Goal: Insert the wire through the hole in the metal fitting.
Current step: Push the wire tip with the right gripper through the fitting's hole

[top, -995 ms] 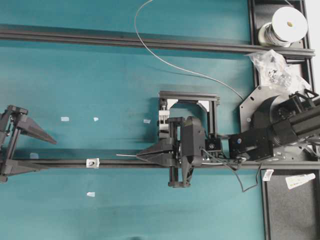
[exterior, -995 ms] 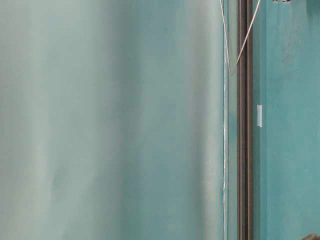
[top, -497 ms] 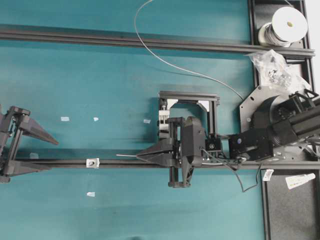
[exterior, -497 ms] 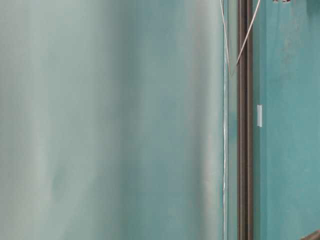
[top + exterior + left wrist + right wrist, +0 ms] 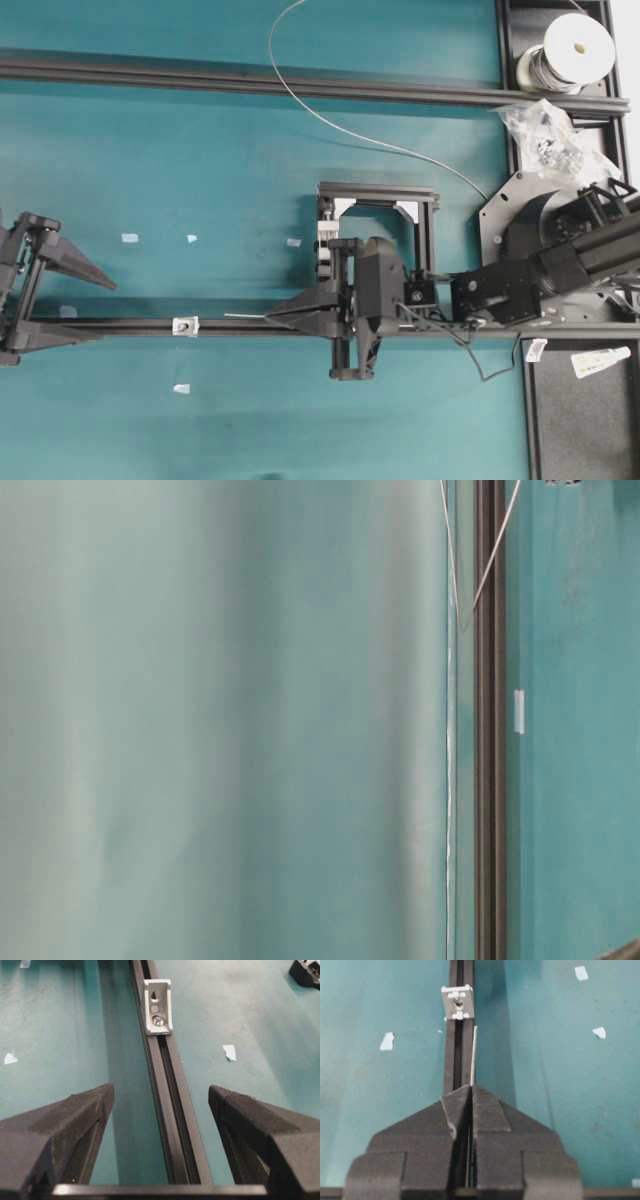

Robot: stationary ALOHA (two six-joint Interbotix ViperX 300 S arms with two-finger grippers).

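Right gripper (image 5: pixel 471 1091): jaws pressing fully together, pinching the wire (image 5: pixel 473 1055); a short straight free end is sticking out toward 12 o'clock in the right wrist view.
Wire, free end: pointing at the metal fitting (image 5: pixel 457 1002) but sitting slightly to the 3 o'clock side of it, with a gap remaining; not yet entering the hole (image 5: pixel 458 1003).
Wire, remainder: looping in the overhead view from the gripper's rear up to 12 o'clock and across to the white spool (image 5: pixel 578 42) at 2 o'clock.
Metal fitting: resting on the black rail (image 5: pixel 140 326), at 9 o'clock from the right gripper in the overhead view.
Left gripper (image 5: pixel 160 1097): standing spread wide, gripping nothing, straddling the rail with the fitting at its 12 o'clock.
Handling, judged: wire is looking light, thin, springy; holding close behind the tip is keeping it from flexing.
Fitting, judged: small, light, likely sliding if nudged; steadying by its outer sides seems sensible.
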